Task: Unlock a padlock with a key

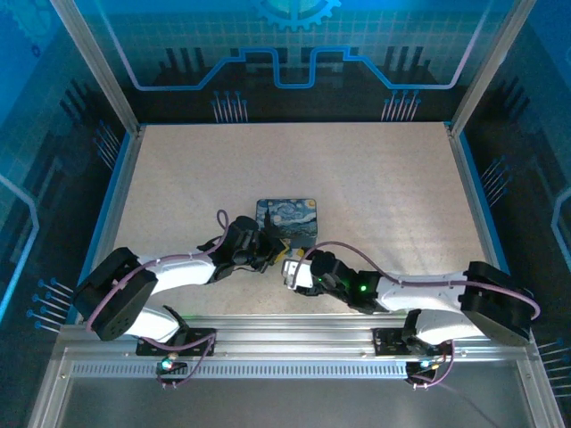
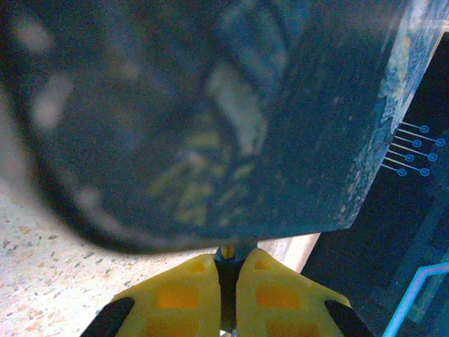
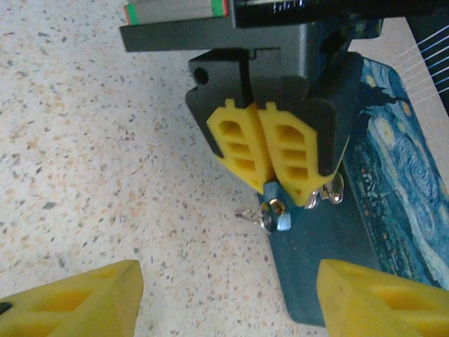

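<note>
The left gripper [image 3: 280, 191] has its yellow fingers pressed together, pinching a tiny dark blue padlock [image 3: 278, 217] at their tips. Small silvery rings [image 3: 332, 197] hang beside it. The right gripper [image 3: 230, 281] faces it with its yellow fingers spread wide and nothing between them.

The padlock sits low by the middle of the near edge of a rectangular box printed with a blue-and-yellow starry night [image 1: 299, 214]. I cannot tell whether it touches the box. The box lies flat around the middle of the speckled beige table [image 1: 375, 178], somewhat toward the near edge. The swirling painted sky is its only marking, with no brand name legible.

Some white lettering [image 3: 316, 5] runs along the black housing above the left fingers, too small to read. A pale strip tipped green and red [image 3: 174, 10] lies next to it.

The table has blue edging along its sides. An aluminium rail [image 1: 294, 325] crosses the near edge, carrying both arm bases. Clear panels in metal posts [image 1: 94, 62] wall it in. The backdrop [image 1: 294, 36] is dark, with glowing blue circuit lines and a gear emblem.
</note>
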`<action>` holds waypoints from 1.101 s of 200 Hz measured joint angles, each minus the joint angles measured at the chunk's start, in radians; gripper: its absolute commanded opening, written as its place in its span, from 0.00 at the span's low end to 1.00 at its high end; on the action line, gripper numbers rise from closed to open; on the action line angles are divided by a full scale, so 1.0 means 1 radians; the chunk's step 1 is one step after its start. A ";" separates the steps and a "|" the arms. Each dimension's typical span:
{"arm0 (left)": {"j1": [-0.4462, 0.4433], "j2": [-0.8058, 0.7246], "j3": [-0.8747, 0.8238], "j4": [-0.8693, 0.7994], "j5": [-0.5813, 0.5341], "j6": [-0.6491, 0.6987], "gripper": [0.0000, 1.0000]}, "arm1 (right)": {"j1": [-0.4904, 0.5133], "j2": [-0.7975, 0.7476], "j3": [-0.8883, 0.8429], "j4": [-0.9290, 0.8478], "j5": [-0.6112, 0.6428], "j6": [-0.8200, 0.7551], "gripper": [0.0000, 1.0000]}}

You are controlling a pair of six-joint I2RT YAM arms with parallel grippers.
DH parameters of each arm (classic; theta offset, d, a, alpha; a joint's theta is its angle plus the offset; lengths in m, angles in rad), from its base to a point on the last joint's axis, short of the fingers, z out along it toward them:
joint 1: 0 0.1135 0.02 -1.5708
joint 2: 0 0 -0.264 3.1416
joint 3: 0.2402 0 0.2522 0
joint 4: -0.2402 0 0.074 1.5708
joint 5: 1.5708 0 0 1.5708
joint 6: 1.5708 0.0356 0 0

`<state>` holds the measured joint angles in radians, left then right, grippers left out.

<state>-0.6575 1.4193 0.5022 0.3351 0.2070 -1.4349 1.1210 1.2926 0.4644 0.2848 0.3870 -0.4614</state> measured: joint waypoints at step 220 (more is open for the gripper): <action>0.000 -0.011 0.000 -0.009 0.000 -0.007 0.00 | 0.000 0.172 0.048 0.143 0.115 -0.011 0.17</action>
<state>-0.6575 1.4086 0.5022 0.3260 0.2073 -1.4422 1.1213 1.4643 0.5129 0.4278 0.5022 -0.4725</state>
